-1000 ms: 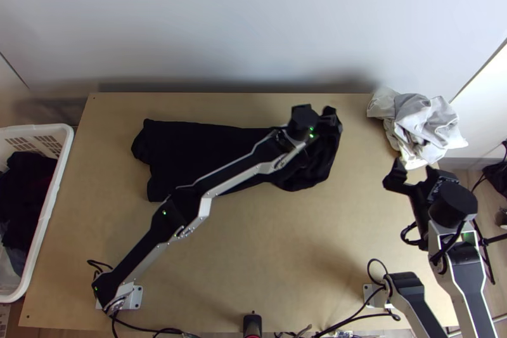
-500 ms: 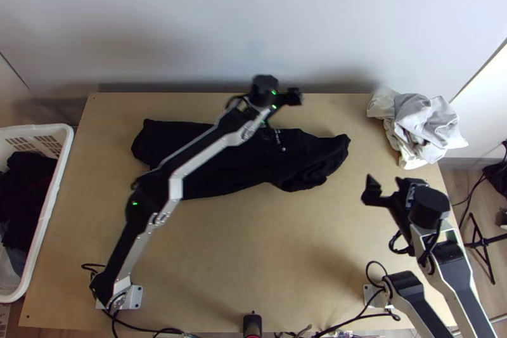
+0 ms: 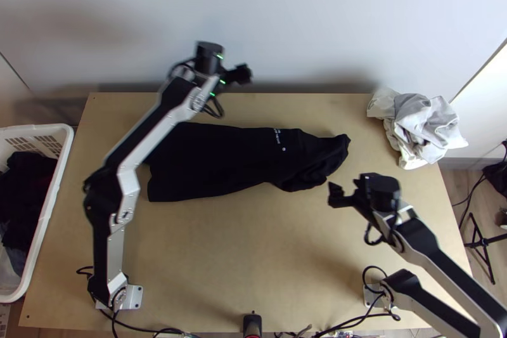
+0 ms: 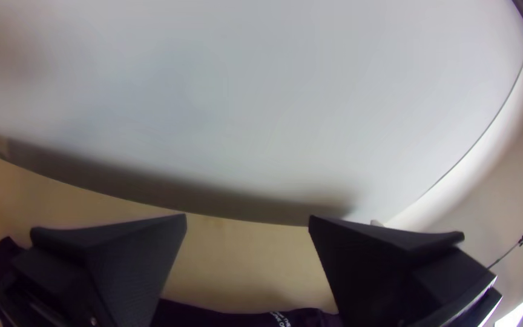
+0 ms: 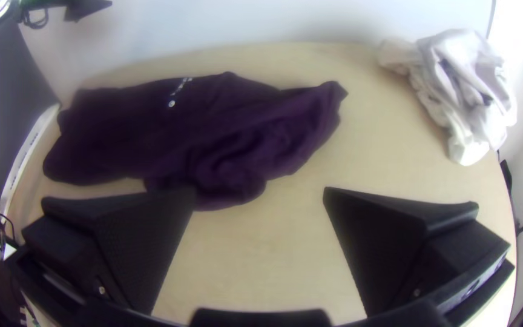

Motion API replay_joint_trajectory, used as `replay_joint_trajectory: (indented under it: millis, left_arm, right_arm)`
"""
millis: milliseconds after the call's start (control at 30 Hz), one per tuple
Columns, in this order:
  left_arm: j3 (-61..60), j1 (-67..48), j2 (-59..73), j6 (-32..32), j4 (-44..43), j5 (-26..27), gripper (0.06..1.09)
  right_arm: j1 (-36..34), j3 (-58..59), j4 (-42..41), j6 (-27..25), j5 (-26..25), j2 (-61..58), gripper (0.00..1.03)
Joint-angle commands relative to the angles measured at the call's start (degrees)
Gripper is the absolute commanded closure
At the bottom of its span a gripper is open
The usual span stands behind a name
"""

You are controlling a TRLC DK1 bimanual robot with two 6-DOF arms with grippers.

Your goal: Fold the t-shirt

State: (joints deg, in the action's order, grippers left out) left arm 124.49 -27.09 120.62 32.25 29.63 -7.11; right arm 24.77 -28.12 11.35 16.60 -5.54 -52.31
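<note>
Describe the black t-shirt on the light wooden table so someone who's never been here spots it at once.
On the light wooden table, toward the far edge, lies the black cloth t-shirt, bunched at its right end. Unlike the dark clothes at left, it lies outside the white plastic basket; unlike the crumpled pale cloth at far right, it is black with white print.

From here I see a pale wall (image 3: pixel 304 14) beyond the far edge of the light wooden table (image 3: pixel 272 262), soft shadow (image 3: pixel 323 83) low on it, and brownish floor (image 3: pixel 455 179) past the right edge.
</note>
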Motion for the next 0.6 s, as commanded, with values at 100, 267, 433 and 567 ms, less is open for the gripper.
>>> replay_joint_trajectory:
  millis: [100, 267, 433, 567]
  left_arm:
    - [-2.1, 7.0, -7.9, -1.1, 7.0, 0.2, 0.10]
    - [-5.0, 9.3, -12.0, -1.3, 7.0, 0.8, 0.10]
    - [-7.3, 11.1, -15.1, -2.5, 7.0, 0.9, 0.10]
    - [-9.2, 12.2, -17.6, -3.7, 6.9, 1.0, 0.10]
  right_arm:
    - [7.0, -3.9, -9.6, 2.3, 0.2, -19.0, 0.06]
    - [8.0, -6.7, -9.6, 2.6, 0.1, -24.2, 0.06]
    - [8.1, -7.3, -9.6, 2.6, 0.1, -26.4, 0.06]
    - [8.2, -8.4, -9.7, 3.4, 0.2, -28.6, 0.06]
